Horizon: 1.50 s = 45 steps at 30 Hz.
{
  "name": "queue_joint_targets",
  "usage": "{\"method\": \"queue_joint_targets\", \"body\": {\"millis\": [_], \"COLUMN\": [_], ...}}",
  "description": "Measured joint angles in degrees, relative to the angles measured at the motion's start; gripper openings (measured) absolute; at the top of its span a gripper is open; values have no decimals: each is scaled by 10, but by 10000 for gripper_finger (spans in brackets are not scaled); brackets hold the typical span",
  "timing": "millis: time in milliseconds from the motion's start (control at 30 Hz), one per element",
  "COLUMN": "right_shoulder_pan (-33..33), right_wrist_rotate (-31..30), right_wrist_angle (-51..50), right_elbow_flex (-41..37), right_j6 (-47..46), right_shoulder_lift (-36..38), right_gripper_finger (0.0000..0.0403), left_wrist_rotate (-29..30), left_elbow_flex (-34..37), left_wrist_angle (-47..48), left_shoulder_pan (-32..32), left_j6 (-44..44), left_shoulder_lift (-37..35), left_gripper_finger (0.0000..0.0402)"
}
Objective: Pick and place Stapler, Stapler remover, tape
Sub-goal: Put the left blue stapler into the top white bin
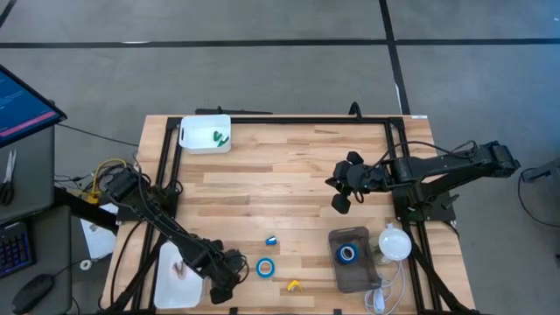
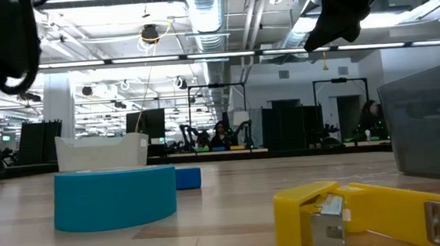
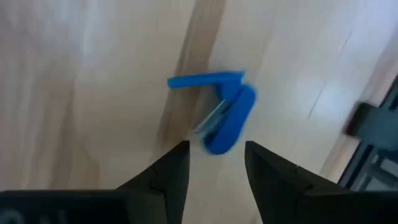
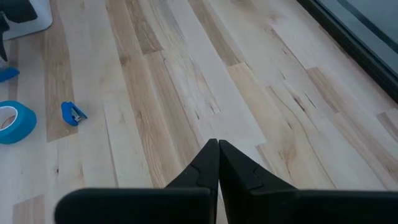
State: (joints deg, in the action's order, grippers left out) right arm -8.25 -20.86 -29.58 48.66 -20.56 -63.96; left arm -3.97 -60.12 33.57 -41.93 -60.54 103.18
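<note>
High: left tool (image 1: 229, 273) low at counter (image 1: 289, 175) near edge, beside tape (image 1: 265, 267); right tool (image 1: 343, 194) waits mid-counter, another tape in bin (image 1: 354, 271).
Low: tape (image 2: 114, 197), yellow stapler (image 2: 369, 213) up front.
Left wrist: fingers (image 3: 171, 171) parted, holding nothing, blue stapler (image 3: 221, 112) just ahead. You're lining up for pick; I'd judge advance, straddle, close.
Right wrist: right tool (image 4: 217, 163) clenched, empty.
</note>
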Motion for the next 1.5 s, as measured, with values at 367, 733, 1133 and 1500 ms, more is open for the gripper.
{"method": "queue_joint_targets", "body": {"millis": [367,733,1133,1500], "right_shoulder_pan": [0,0,0,0], "right_wrist_rotate": [0,0,0,0], "right_wrist_angle": [0,0,-6,-17], "right_elbow_flex": [0,0,0,0], "right_j6": [0,1,1,1], "right_shoulder_lift": [0,0,0,0], "right_gripper_finger": [0,0,0,0], "left_wrist_rotate": [44,76,83,80], "left_elbow_flex": [1,0,0,0], "left_wrist_angle": [6,20,21,21], "left_shoulder_pan": [9,16,47,48], "left_j6": [23,186,341,406], "left_shoulder_lift": [2,1,0,0], "left_gripper_finger": [140,140,140,140]}}
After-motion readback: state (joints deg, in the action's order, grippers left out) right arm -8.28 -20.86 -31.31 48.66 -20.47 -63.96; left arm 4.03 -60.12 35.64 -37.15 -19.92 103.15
